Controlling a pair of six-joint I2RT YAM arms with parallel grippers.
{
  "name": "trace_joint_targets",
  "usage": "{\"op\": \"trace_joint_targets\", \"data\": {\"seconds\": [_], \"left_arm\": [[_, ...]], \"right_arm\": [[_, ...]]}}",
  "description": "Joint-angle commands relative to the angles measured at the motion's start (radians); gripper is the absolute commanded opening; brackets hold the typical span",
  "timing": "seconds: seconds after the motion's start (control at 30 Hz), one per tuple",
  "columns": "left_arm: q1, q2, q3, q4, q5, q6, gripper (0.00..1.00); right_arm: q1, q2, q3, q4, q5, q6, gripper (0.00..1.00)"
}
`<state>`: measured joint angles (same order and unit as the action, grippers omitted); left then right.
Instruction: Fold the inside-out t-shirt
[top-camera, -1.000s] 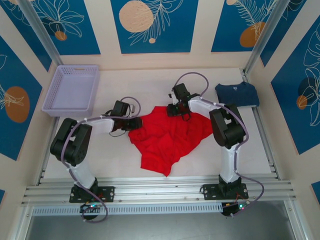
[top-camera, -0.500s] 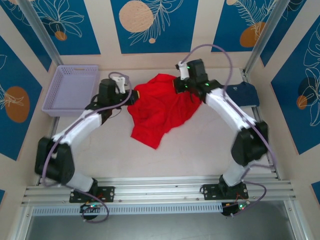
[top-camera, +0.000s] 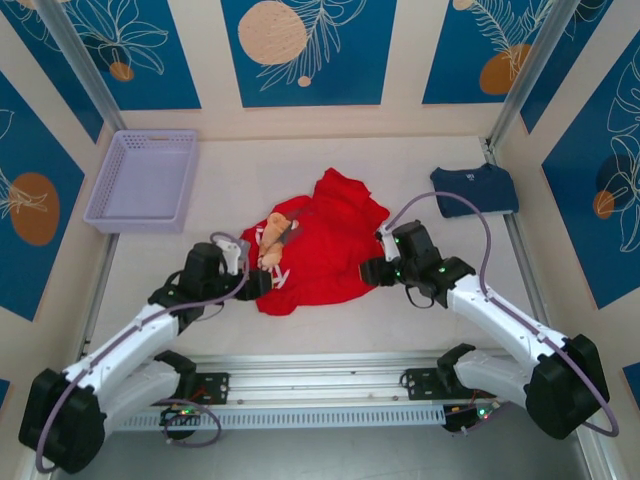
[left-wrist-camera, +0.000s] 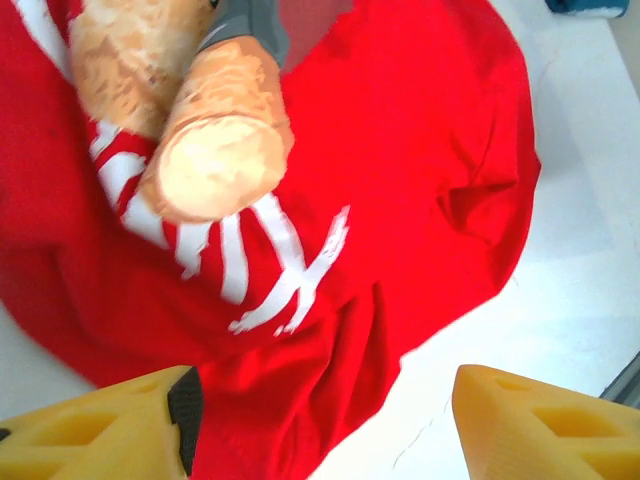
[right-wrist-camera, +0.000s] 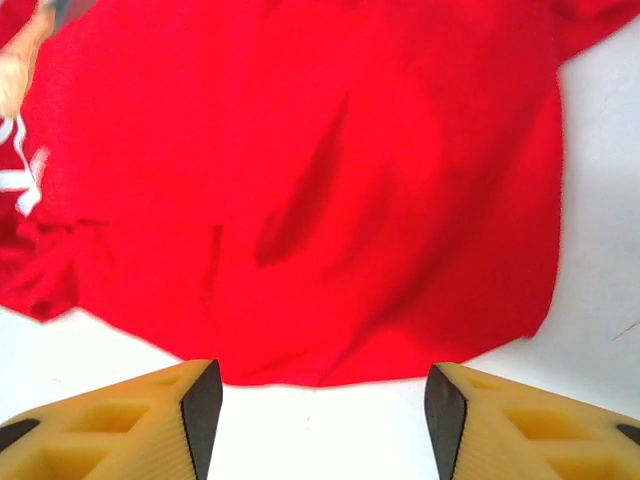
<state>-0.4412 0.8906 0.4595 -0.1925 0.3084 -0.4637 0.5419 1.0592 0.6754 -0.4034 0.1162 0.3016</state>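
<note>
Top external: one bright red cloth t-shirt, one navy t-shirt, one lavender plastic basket. Two gape empty: left hand, right hand.

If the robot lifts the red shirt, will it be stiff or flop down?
Probably flop: the red t-shirt lies rumpled, with soft folds and creases. It likely weighs little, being thin cloth. It shouldn't roll, since it lies spread on the table.

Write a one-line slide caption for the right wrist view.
Open right tool poised beside the rumpled red t-shirt on the white table.
</note>
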Motion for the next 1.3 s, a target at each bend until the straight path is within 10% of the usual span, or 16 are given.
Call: {"op": "trace_joint_targets", "data": {"seconds": [0.0, 0.5, 0.63, 0.83, 1.27], "left_arm": [[-0.004, -0.039, 0.014, -0.023, -0.047, -0.002, 0.69], [-0.117, 0.142, 0.064, 0.055, -0.101, 0.007, 0.71], [-0.157, 0.202, 0.073, 0.119, -0.117, 0.055, 0.72], [-0.247, 0.342, 0.168, 0.185, -0.225, 0.187, 0.74], [-0.367, 0.681, 0.451, 0.203, -0.348, 0.41, 0.82]], "right_arm": [[0.056, 0.015, 0.027, 0.132, -0.062, 0.042, 0.6], [0.206, 0.527, 0.22, 0.13, 0.272, -0.076, 0.61], [0.199, 0.555, 0.249, 0.142, 0.291, -0.09, 0.4], [0.13, 0.463, 0.248, 0.146, 0.132, -0.055, 0.0], [-0.038, 0.257, 0.221, 0.131, -0.195, 0.062, 0.0]]}}
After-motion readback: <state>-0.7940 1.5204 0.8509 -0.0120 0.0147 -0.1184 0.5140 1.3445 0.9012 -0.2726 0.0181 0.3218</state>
